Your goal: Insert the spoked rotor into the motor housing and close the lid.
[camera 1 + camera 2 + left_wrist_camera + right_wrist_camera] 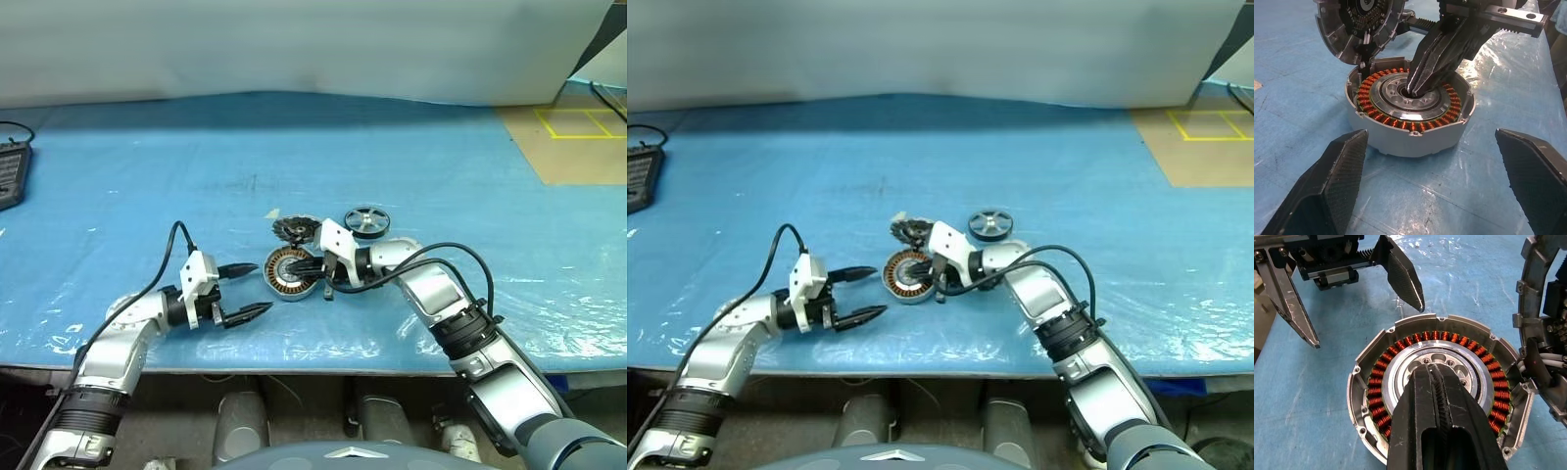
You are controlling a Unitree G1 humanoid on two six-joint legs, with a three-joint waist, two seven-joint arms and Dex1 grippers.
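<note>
1. Motor housing [288, 272]: a round grey puck lying on the blue table cover [441, 176], its open face up, showing the copper-brown winding ring around a silver centre.
2. Right gripper [1436, 369]: fingers pressed together with nothing between them; the joined tips sit on the silver centre of the housing.
3. Left gripper [257, 289]: fingers spread wide and empty, held just beside the housing on the robot's left, pointing toward it without touching.
4. Lid [291, 229]: a silver-grey disc with a toothed edge, tilted up and leaning at the far rim of the housing; in the right wrist view, wires run at its base.
5. Spoked rotor [366, 221]: a small black-rimmed wheel with silver spokes, lying flat on the cover beyond the right wrist, near the lid and apart from the housing.
6. Dark keyboard-like object [10, 171]: at the far left edge of the table, well apart from the parts.
</note>
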